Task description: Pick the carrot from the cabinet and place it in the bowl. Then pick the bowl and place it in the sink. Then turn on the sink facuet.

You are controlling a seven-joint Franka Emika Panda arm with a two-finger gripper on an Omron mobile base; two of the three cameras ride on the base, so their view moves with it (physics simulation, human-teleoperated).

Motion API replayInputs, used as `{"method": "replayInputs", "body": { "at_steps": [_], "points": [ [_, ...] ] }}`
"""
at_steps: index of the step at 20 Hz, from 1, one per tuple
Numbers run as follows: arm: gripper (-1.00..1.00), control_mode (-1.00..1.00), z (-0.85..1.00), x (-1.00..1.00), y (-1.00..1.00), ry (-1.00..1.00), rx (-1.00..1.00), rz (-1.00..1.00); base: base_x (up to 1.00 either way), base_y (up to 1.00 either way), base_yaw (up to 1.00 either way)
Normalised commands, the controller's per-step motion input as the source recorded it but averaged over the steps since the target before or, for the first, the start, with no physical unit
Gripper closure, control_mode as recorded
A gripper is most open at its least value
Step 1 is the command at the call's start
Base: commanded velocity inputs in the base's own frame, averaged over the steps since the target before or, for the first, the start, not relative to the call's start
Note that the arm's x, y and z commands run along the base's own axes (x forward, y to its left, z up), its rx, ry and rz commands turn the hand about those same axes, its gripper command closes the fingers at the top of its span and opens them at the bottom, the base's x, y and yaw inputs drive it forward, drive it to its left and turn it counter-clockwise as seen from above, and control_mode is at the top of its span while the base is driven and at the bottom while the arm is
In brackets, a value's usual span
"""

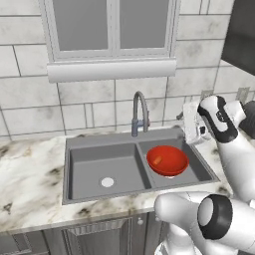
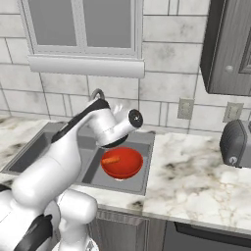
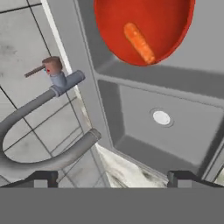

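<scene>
Carrot [image 3: 139,43] lies loose inside the red bowl [image 3: 175,26], and the bowl sits in the right basin of the grey double sink [image 1: 99,164], its rim close to the divider between the basins. In the left base view the bowl [image 1: 172,164] shows the small orange carrot [image 1: 157,160] near its left wall; in the right base view the carrot [image 2: 111,159] rests across the bowl [image 2: 128,169] bottom, clear of the arm. The left basin holds only its round pale drain [image 1: 107,182]. The faucet [image 1: 140,112] stands at the back rim of the sink, between the two basins, its arched spout reaching forward. In the hand view the faucet [image 3: 48,159] curves across the lower left, with its small side lever [image 3: 39,70] sticking out from the stem above the tiled wall. The claw [image 3: 111,178] is spread wide with nothing between its tips, hanging above the sink close beside the faucet spout and apart from the bowl. The marbled counter [image 2: 196,181] surrounds the sink, a dark cabinet [image 2: 230,46] hangs at upper right, and a toaster [image 2: 236,143] sits on the counter well to the right.
</scene>
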Motion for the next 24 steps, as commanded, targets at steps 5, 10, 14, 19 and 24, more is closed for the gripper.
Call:
{"method": "replayInputs", "body": {
  "at_steps": [5, 10, 14, 19, 24],
  "points": [
    [-1.00, -1.00, 0.03, 0.41, 0.43, 0.00, 0.42, -0.36, 0.00, 0.00, 0.00],
    [-1.00, -1.00, 0.11, 0.38, -0.07, 0.05, 0.47, -0.23, 0.00, 0.00, 0.00],
    [-1.00, -1.00, 0.00, 0.48, -0.21, 0.06, 0.48, -0.09, 0.00, 0.00, 0.00],
    [-1.00, -1.00, 0.00, 0.54, -0.23, 0.04, 0.37, 0.00, 0.00, 0.00, 0.00],
    [-1.00, -1.00, -0.14, 0.41, 0.00, 0.00, 0.05, 0.00, 0.00, 0.00, 0.00]
  ]
}}
